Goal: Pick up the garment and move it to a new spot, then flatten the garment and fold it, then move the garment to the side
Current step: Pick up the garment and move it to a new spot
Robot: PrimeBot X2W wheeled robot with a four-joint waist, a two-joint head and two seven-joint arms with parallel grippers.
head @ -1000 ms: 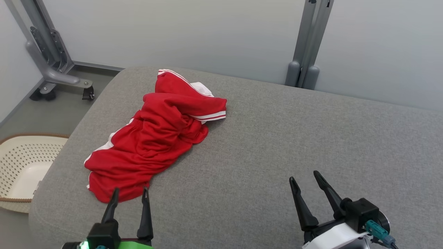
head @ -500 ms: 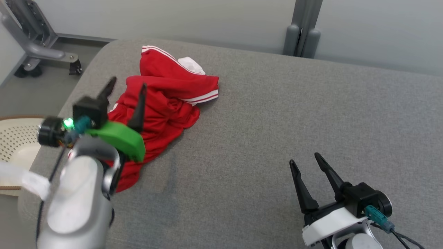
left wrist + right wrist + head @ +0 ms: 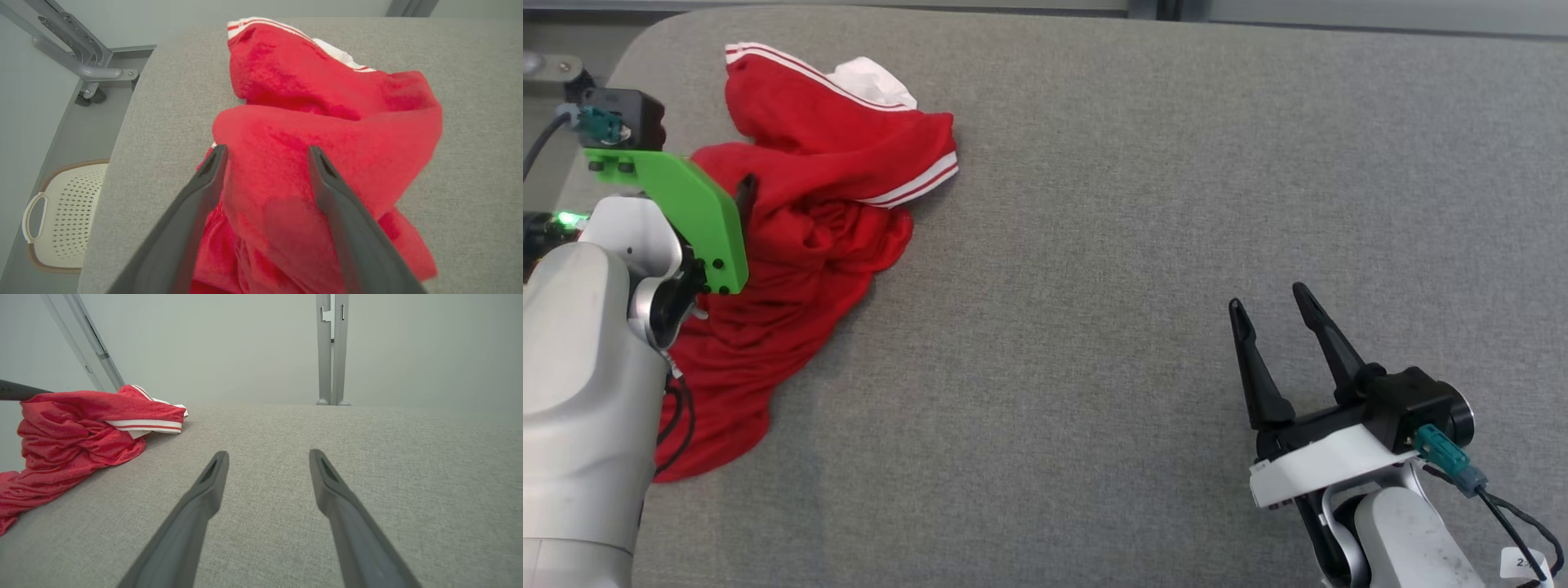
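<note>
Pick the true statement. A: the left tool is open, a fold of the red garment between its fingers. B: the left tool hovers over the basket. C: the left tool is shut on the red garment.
A: the left wrist view shows the left tool open, its fingers either side of a raised fold of the red garment.

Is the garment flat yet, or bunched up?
Bunched up: the red garment lies crumpled in overlapping folds on the grey surface.
</note>
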